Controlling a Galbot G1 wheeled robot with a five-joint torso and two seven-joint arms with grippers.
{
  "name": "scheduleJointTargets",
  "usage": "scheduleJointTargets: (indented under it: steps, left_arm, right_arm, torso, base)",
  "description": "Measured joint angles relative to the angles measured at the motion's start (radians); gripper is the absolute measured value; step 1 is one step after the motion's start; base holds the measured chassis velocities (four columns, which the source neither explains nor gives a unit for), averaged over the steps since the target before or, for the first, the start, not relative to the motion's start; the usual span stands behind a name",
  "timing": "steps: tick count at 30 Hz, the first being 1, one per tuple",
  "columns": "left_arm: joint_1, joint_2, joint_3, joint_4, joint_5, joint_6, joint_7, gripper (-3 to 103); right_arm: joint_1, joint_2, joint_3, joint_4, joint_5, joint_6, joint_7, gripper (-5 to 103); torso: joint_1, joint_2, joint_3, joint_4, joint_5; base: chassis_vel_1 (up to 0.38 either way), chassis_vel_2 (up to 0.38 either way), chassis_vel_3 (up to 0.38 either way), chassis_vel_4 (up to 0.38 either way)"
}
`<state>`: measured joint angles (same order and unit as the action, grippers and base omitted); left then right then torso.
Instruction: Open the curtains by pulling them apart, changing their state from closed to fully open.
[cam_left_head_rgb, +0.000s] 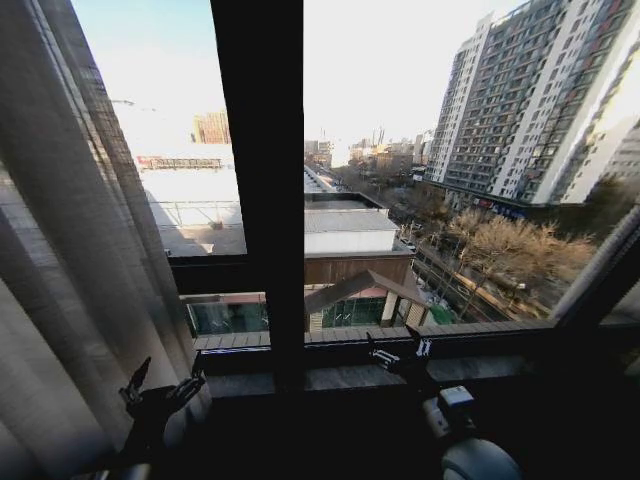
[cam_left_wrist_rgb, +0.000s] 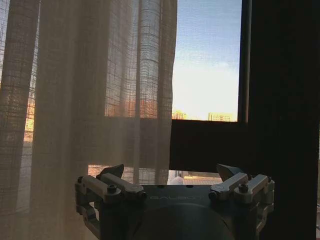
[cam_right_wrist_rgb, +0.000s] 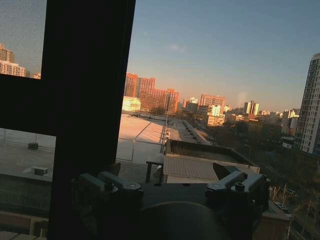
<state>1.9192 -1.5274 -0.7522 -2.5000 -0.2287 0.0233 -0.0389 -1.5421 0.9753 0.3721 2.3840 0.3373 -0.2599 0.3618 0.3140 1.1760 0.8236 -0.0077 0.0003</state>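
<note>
Hanging in long vertical pleats at the far left, the curtains (cam_left_head_rgb: 70, 250) lie just left of the left claw (cam_left_head_rgb: 160, 385), which is spread wide and nearer them than the right claw (cam_left_head_rgb: 397, 352), also wide, by the sill. "GALBOT" faintly marks the left claw's body.

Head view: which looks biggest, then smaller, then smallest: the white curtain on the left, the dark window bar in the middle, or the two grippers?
1. The curtain, bunched at the left, looks biggest.
2. The dark window bar.
3. The left gripper and right gripper look about alike, so I won't rank them. Both have open fingers.
</note>
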Motion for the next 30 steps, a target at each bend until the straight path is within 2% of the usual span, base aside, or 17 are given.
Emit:
scheduleJointTargets:
  steps: [10, 15, 17, 20, 24, 26, 27, 30]
  left_arm:
    - [-0.002, 0.010, -0.006, 0.000, -0.004, 0.003, -0.004, 100]
    - [-0.021, 0.043, -0.020, 0.000, -0.037, 0.031, -0.024, 100]
    - [-0.060, 0.086, -0.038, 0.000, -0.069, 0.055, -0.037, 100]
    - [-0.088, 0.120, -0.043, 0.008, -0.091, 0.069, -0.044, 100]
    - [-0.158, 0.200, -0.042, 0.075, -0.131, 0.083, -0.050, 100]
    - [-0.167, 0.210, -0.042, 0.085, -0.136, 0.084, -0.050, 100]
    - [-0.194, 0.237, -0.041, 0.113, -0.153, 0.085, -0.050, 100]
    - [-0.269, 0.294, -0.035, 0.177, -0.186, 0.089, -0.049, 100]
  right_arm:
    - [0.003, 0.005, -0.011, -0.009, -0.004, 0.019, -0.004, 100]
    - [0.000, 0.007, -0.007, -0.014, -0.005, 0.021, -0.003, 100]
    - [-0.006, 0.013, -0.003, -0.018, -0.006, 0.021, -0.001, 100]
    - [-0.012, 0.016, -0.003, -0.022, -0.010, 0.022, 0.000, 100]
    - [-0.034, 0.019, -0.001, -0.031, -0.028, 0.032, 0.001, 100]
    - [-0.037, 0.020, -0.001, -0.033, -0.030, 0.034, 0.001, 100]
    - [-0.041, 0.023, 0.001, -0.040, -0.039, 0.040, 0.001, 100]
    - [-0.041, 0.034, 0.001, -0.060, -0.054, 0.046, 0.001, 100]
  torso:
    - [0.000, 0.000, 0.000, 0.0000, -0.0009]
    - [0.000, 0.000, 0.000, 0.0003, -0.0006]
    - [0.000, 0.000, 0.000, -0.0002, 0.0011]
    - [0.000, 0.000, 0.000, 0.0000, 0.0010]
    - [0.000, 0.000, 0.000, 0.0001, 0.0001]
    - [0.000, 0.000, 0.000, 0.0000, -0.0001]
    - [0.000, 0.000, 0.000, 0.0001, -0.0013]
    - [0.000, 0.000, 0.000, 0.0001, -0.0005]
  base:
    - [0.256, 0.308, -0.245, -0.302]
    - [0.013, 0.019, -0.013, -0.030]
    - [-0.010, -0.026, 0.017, 0.029]
    - [-0.028, -0.073, 0.031, 0.065]
    - [-0.018, -0.026, 0.019, 0.029]
    - [0.000, 0.000, 0.000, 0.000]
    - [0.000, 0.000, 0.000, 0.000]
    - [0.000, 0.000, 0.000, 0.000]
